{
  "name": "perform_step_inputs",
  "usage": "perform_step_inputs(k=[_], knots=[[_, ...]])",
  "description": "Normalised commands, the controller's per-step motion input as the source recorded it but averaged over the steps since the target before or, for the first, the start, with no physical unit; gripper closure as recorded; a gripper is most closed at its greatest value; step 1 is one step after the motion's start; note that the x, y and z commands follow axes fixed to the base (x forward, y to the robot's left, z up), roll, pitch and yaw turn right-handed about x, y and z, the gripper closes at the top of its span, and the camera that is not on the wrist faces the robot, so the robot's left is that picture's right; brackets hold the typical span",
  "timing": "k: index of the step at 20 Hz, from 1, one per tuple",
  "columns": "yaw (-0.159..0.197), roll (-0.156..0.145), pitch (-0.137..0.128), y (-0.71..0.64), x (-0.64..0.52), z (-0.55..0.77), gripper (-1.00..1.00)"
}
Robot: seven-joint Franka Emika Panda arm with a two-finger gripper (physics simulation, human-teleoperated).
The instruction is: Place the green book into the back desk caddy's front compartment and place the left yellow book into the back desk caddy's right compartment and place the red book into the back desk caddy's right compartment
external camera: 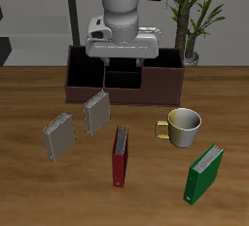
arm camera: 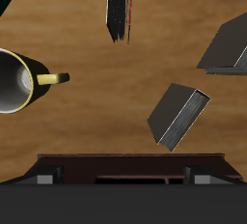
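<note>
The green book [external camera: 205, 172] lies near the table's front edge, at five o'clock from the mug [external camera: 182, 126]. The red book [external camera: 121, 155] lies at eight o'clock from the mug. The gripper [external camera: 121, 67] hangs over the back desk caddy [external camera: 78, 81], pointing down; its jaws are wide open.

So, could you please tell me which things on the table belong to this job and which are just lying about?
For the job: green book; red book; back desk caddy; one of the two grey-tan books, called yellow in the task.

Lying about: mug; the other grey-tan book.
</note>
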Motion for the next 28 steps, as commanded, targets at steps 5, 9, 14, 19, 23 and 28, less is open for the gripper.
perform_step_inputs(k=[5,9,14,19,23,28], knots=[[0.027,-0.006,-0.020,0.06,0.40,0.14,-1.00],[0.026,-0.014,-0.025,0.08,0.35,0.13,-1.00],[0.006,-0.011,-0.016,0.29,0.48,0.24,-1.00],[0.061,0.016,-0.024,0.37,0.48,0.23,-1.00],[0.011,0.016,-0.025,0.32,0.42,0.17,-1.00],[0.011,-0.004,-0.016,0.53,0.47,0.02,-1.00]])
